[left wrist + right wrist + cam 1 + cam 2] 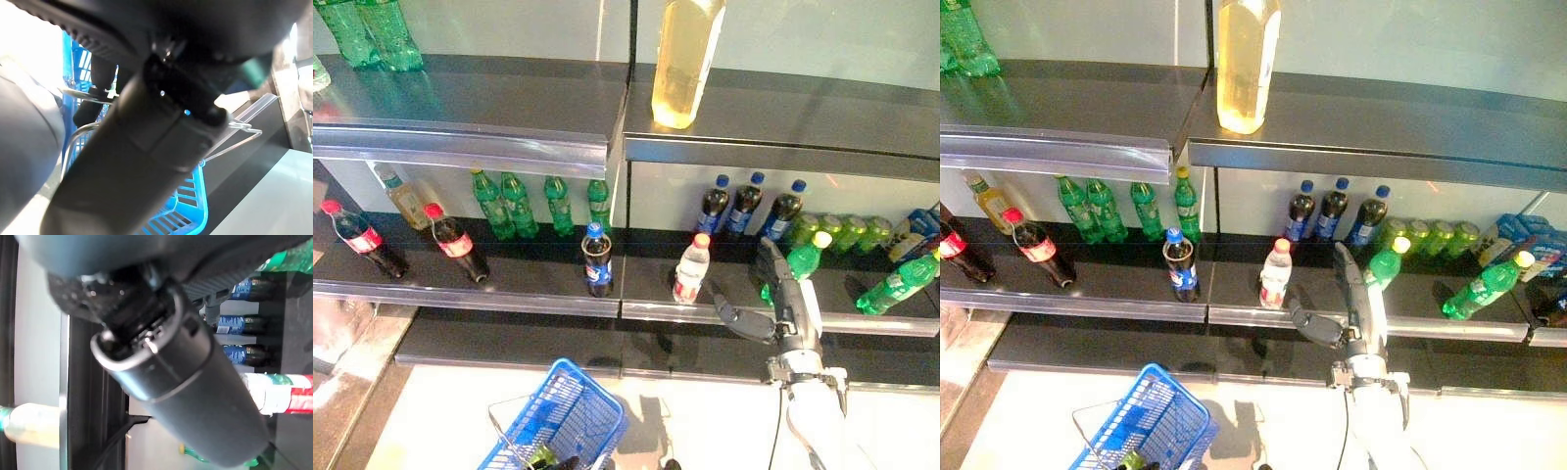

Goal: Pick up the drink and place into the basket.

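Observation:
My right hand (783, 302) is open, with straight fingers reaching over the front edge of the middle shelf (509, 284) and the thumb spread to the left. It stands between a clear bottle with a red cap (690, 266) on its left and a green bottle with a pale cap (800, 260) just to its right, and touches neither that I can tell. The clear bottle also shows in the right wrist view (288, 394). The blue basket (558, 421) hangs low at the left. My left hand (146, 122) is shut on its wire handles (234, 126). Something green (1131, 460) lies in the basket.
On the middle shelf stand cola bottles with red caps (455, 243), green bottles (524, 206), a dark bottle with a blue cap (597, 259), dark blue-capped bottles at the back (744, 206), green cans (842, 230) and a tilted green bottle (896, 284). A big yellow bottle (685, 59) stands on the upper shelf.

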You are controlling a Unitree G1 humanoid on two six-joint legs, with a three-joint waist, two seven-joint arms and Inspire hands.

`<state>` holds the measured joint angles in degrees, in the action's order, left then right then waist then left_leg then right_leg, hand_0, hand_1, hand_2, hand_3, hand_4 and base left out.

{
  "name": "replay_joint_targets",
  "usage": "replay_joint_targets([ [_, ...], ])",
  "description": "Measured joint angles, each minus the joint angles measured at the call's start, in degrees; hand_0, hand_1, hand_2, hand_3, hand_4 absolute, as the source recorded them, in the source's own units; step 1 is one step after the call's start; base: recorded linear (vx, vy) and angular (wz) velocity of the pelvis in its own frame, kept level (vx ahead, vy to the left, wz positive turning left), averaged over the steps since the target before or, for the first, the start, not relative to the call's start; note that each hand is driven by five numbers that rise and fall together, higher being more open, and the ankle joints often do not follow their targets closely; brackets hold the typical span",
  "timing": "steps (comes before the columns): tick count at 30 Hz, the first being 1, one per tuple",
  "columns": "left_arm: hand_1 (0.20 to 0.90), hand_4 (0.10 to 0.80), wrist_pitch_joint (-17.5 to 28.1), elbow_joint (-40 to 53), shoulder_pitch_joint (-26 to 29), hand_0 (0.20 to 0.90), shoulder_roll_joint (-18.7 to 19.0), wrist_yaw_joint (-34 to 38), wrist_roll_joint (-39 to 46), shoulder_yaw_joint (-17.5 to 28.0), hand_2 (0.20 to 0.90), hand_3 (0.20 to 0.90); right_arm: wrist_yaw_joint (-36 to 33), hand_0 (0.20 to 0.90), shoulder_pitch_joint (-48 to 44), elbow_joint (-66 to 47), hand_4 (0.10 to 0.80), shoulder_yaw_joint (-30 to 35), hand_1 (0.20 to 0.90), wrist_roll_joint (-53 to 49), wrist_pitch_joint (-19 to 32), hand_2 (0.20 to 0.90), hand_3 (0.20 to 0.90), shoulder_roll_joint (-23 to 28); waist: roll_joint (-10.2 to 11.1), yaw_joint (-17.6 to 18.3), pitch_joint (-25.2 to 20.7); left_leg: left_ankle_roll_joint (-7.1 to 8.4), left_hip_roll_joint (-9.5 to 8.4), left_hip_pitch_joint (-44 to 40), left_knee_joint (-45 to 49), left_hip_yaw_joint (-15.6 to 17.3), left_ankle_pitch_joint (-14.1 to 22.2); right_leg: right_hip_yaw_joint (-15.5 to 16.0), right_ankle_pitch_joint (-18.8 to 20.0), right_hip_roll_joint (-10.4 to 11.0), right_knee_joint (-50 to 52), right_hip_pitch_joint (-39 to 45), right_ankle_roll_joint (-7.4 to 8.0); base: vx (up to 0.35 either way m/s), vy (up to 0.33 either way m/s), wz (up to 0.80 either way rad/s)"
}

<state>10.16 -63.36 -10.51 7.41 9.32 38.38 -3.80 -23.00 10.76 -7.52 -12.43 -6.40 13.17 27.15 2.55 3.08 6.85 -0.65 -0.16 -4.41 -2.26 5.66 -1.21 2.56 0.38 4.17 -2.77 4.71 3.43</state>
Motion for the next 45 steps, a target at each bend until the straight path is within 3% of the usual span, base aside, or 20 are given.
replay_joint_targets([
  [8,0.3,0.1,0.47,0.59,3.46,0.3,-0.12,0.57,1.21,-2.33,0.3,0.2,-9.06,0.9,-8.28,0.18,0.8,-4.09,0.9,-0.5,-0.19,0.9,0.9,-0.05,-1.35,-2.94,5.09,0.46,0.34,5.71,7.86,-0.5,2.35,0.16,-3.34,0.1,9.08,-6.17,-0.73,-0.034,0.013,0.04],
  [13,0.3,0.1,1.19,1.96,4.36,0.3,-0.07,1.47,1.94,-2.62,0.3,0.2,-13.64,0.9,-10.36,1.77,0.8,-4.23,0.9,-0.53,-0.56,0.9,0.9,-0.62,-1.88,-3.01,8.23,0.21,0.08,10.67,11.86,-1.39,2.44,0.26,-4.8,0.5,14.92,-11.79,-0.67,-0.129,0.004,0.05],
  [25,0.3,0.1,3.49,6.1,9.84,0.3,1.3,1.35,7.61,-6.99,0.3,0.2,-25.26,0.9,-25.5,5.47,0.8,-4.03,0.9,-0.55,-1.12,0.9,0.9,-2.3,-4.21,-3.35,17.88,0.92,0.15,22.24,20.0,-1.73,2.72,0.2,-6.23,0.94,26.0,-24.46,-1.9,-0.079,-0.001,0.01],
  [37,0.3,0.1,5.32,6.66,13.21,0.3,2.04,1.14,9.53,-9.05,0.3,0.2,-26.19,0.9,-32.86,8.97,0.8,-4.18,0.9,-0.6,-3.99,0.9,0.9,-3.03,-5.28,-4.46,22.72,1.27,0.73,25.9,23.43,-1.68,2.99,0.25,-6.35,0.7,28.74,-27.99,-2.69,-0.009,0.004,-0.01],
  [45,0.3,0.1,5.55,7.72,15.51,0.3,1.74,1.12,10.04,-9.16,0.3,0.2,-25.66,0.9,-37.94,9.44,0.8,-4.21,0.9,-1.57,-6.09,0.9,0.9,-4.49,-5.67,-4.78,23.59,1.41,0.79,28.56,24.22,-2.0,2.99,0.39,-6.37,0.68,29.75,-30.6,-2.89,-0.003,0.003,0.0],
])
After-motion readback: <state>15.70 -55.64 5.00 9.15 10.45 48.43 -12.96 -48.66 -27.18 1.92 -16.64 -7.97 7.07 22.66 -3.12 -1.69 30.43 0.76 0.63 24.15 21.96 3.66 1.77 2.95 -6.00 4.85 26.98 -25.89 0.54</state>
